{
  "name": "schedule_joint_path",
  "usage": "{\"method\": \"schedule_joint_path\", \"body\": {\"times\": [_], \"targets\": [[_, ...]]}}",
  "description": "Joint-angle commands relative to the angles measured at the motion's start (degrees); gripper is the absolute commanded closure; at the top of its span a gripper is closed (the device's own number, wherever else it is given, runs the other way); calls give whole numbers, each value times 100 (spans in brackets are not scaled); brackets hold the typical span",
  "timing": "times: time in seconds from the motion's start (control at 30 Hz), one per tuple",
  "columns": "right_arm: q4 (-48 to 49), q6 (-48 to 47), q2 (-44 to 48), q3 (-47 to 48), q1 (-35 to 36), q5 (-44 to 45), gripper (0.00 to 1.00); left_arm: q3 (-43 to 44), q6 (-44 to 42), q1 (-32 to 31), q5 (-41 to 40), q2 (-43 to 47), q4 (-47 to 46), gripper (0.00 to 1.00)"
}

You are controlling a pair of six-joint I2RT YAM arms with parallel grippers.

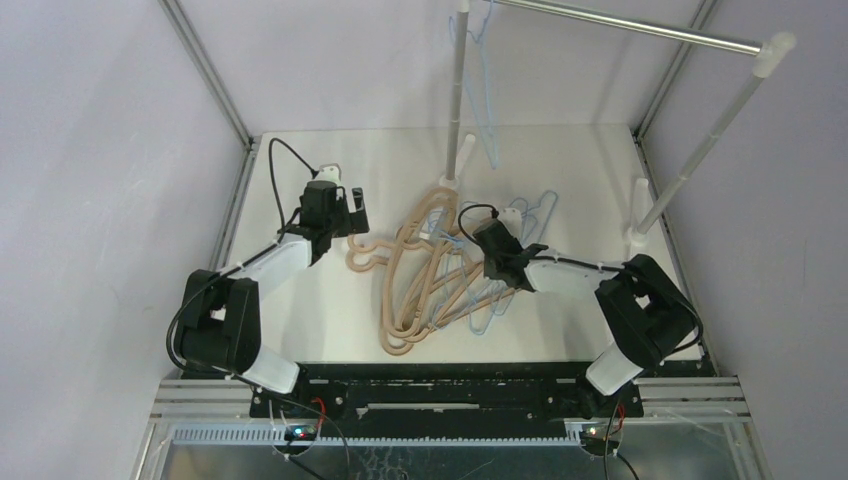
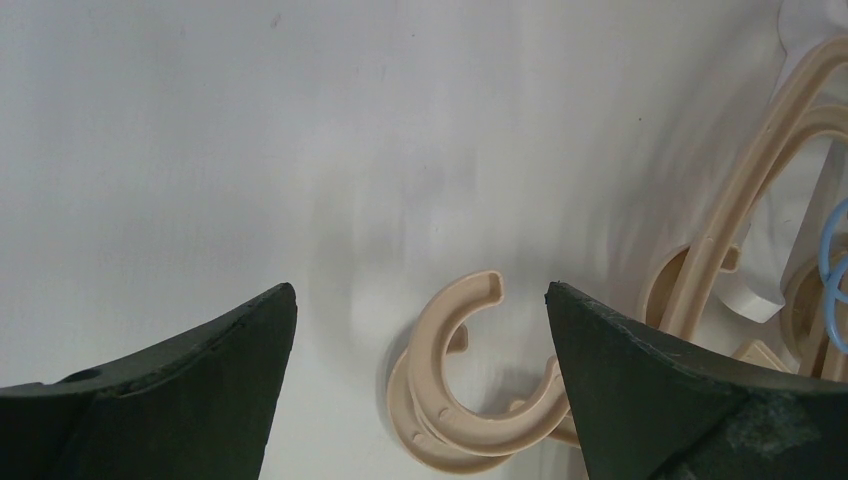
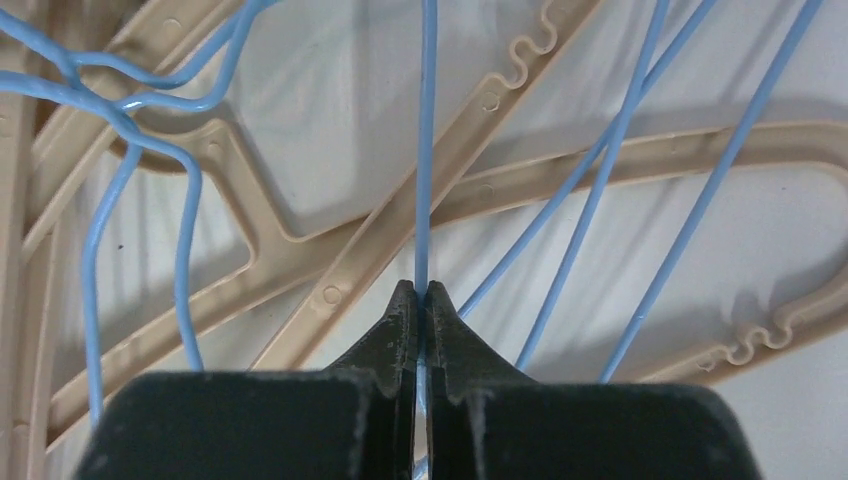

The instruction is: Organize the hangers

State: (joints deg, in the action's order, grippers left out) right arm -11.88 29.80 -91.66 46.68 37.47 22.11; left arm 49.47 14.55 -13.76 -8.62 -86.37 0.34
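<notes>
Right tool (image 3: 421,296) clamps one thin light-blue wire hanger (image 3: 428,150), whose strand runs straight ahead from the tips across the thick tan plastic hangers (image 3: 400,215) heaped in the middle of the white bench (image 1: 300,300). My left tool (image 2: 420,292) is spread wide, holding nothing, over a tan hook (image 2: 428,345) lying between its tips. I can read no labels or writing anywhere.

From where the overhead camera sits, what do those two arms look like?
The left arm and right arm are chunky black joints linked by white tube-like segments, with a thin black cable looping by each wrist. The left end effector and right end effector are matte black, their fingers wedge-shaped, tapering to narrow tips. No markings or sleeves show.
</notes>
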Motion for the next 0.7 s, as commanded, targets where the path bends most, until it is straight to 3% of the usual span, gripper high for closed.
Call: {"method": "schedule_joint_path", "body": {"times": [0.0,0.33,0.47,0.67], "targets": [[8,-50,637,179,85,248,100,179,-13,-39,39,108,-148,1],[-204,179,2578,-36,-155,377,100,162,2,-35,36,136,-148,1],[-20,166,3377,-120,-686,24,100,170,18,-41,73,133,-148,1],[94,193,3800,7,-1385,-340,100,168,51,-47,138,131,-161,1]]}}
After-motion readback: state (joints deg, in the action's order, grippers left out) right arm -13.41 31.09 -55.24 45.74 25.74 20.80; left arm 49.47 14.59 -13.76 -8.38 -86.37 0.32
